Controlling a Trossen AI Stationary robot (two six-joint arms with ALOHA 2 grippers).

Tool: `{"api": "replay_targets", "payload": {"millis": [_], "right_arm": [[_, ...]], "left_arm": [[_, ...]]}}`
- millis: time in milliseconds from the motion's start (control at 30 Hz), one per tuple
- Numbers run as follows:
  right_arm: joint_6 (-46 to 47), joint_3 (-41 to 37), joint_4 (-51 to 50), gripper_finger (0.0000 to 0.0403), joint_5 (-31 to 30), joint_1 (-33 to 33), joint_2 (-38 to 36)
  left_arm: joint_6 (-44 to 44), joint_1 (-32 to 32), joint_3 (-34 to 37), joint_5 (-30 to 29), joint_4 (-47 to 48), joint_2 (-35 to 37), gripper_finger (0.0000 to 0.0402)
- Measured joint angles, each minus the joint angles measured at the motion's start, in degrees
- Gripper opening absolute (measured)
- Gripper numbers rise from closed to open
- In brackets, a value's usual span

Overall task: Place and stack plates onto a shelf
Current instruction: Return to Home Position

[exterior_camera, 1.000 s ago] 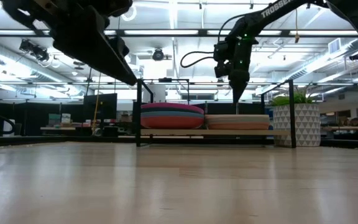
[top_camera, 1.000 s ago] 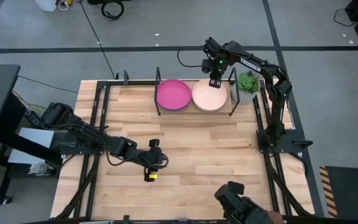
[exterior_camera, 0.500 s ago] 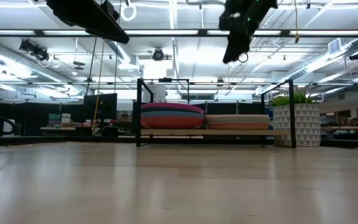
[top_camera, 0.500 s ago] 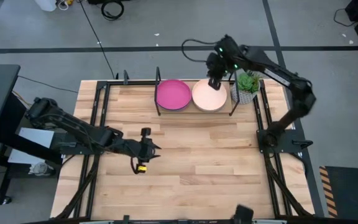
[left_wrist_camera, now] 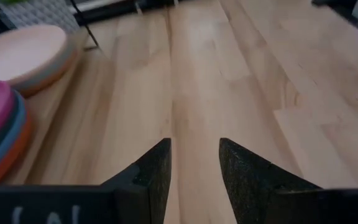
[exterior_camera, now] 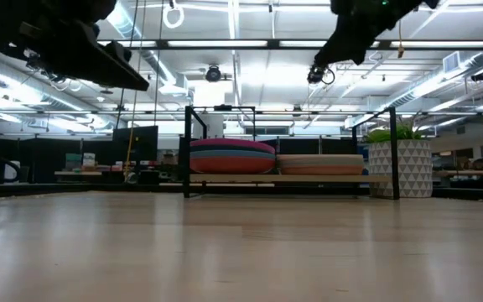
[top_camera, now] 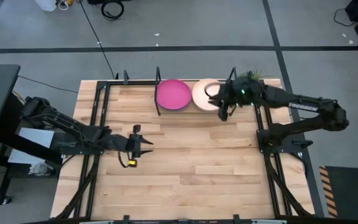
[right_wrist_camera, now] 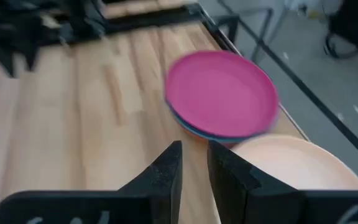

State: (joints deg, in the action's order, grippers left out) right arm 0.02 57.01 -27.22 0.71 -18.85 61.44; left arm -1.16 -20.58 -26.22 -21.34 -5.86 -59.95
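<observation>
Two stacks of plates rest on the shelf [top_camera: 158,87] at the table's far edge. One is topped by a magenta plate [top_camera: 173,94], the other by a cream plate [top_camera: 204,93]. In the low view both stacks [exterior_camera: 232,157] [exterior_camera: 319,164] sit on the shelf's pale board [exterior_camera: 283,178]. My right gripper [top_camera: 222,111] hovers high over the near rim of the cream stack, open by a narrow gap [right_wrist_camera: 194,152], with nothing between its fingers. My left gripper [top_camera: 146,142] hangs open [left_wrist_camera: 194,146] and empty over bare wood, left of the table's middle.
A green plant in a white patterned pot [exterior_camera: 401,164] stands right of the shelf, partly under my right arm [top_camera: 278,99]. Black frame rails [top_camera: 98,118] run along the table's left and right sides. Bare wood [top_camera: 197,168] fills the middle and near part.
My right gripper has risen from over the cream stack, drawn back toward the near edge and tipped from pointing down to slanting, while its arm swung out to the right. My left gripper has pulled back toward the table's left edge. The plates stay put.
</observation>
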Motion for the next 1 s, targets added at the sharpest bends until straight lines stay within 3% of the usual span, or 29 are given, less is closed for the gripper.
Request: {"api": "replay_targets", "payload": {"millis": [333, 533, 1000], "right_arm": [[4.32, -15.61, 19.02, 0.0081, -9.10, 10.13, -7.23], [7.38, -23.06, 28.10, 0.0081, -13.00, 12.59, -8.97], [13.80, -39.51, 51.13, 0.0081, -11.58, 12.87, -10.86]], "left_arm": [[-4.44, 3.07, 13.45, -0.03, -10.69, 14.52, 0.0142], [-5.82, 4.98, 18.55, -0.10, -11.56, 22.97, 0.0142], [-5.73, 5.42, 25.73, -1.57, -9.51, 38.63, 0.0142]]}}
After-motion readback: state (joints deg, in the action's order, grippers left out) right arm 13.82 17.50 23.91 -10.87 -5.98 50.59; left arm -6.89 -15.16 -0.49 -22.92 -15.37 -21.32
